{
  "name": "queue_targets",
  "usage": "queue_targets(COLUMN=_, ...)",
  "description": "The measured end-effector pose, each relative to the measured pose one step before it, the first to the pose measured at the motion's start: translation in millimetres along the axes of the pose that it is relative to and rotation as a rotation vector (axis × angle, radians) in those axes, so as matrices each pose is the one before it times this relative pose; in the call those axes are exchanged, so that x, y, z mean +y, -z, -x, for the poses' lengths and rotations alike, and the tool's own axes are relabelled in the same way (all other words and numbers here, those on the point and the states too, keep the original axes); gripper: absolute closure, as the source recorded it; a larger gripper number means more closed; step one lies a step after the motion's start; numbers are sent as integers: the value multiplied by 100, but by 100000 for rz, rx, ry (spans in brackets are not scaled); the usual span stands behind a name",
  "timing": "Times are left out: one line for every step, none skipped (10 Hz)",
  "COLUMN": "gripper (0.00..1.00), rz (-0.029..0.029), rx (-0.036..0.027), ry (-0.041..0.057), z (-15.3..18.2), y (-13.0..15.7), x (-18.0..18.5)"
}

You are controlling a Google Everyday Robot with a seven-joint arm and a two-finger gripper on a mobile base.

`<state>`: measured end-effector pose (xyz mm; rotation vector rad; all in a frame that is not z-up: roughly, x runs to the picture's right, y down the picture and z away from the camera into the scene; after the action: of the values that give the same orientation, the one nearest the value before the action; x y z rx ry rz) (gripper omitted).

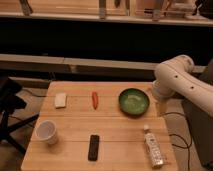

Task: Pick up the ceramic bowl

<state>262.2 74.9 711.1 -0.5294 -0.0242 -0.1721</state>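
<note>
The ceramic bowl (134, 101) is round, shallow and glossy green with a darker rim. It sits upright on the wooden table (115, 132), at the back right. My gripper (161, 108) hangs down from the white arm (179, 80) just beyond the table's right edge. It is right of the bowl and about level with it, a short gap apart, and it holds nothing that I can see.
A white cup (47, 132) stands at the front left. A small white block (60, 100) and a red chili-like object (95, 99) lie at the back. A black remote (93, 147) and a lying bottle (153, 148) are at the front. A dark chair (9, 102) stands to the left.
</note>
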Motion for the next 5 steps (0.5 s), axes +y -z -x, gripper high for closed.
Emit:
queue_targets(gripper=20, rz=97, rx=-209, ry=1331, z=-54, y=-471, x=-217)
queue_targets(gripper=20, rz=-89, rx=-456, ry=1843, z=261, y=-356, x=-512)
queue_targets(gripper=20, rz=8, rx=-168, ry=645, z=-19, y=-167, x=-154)
queue_targets(gripper=20, rz=-87, rx=203, ry=884, z=-171, y=-228, x=-220)
queue_targets(gripper=20, rz=58, rx=-423, ry=386, z=70, y=-69, x=-31)
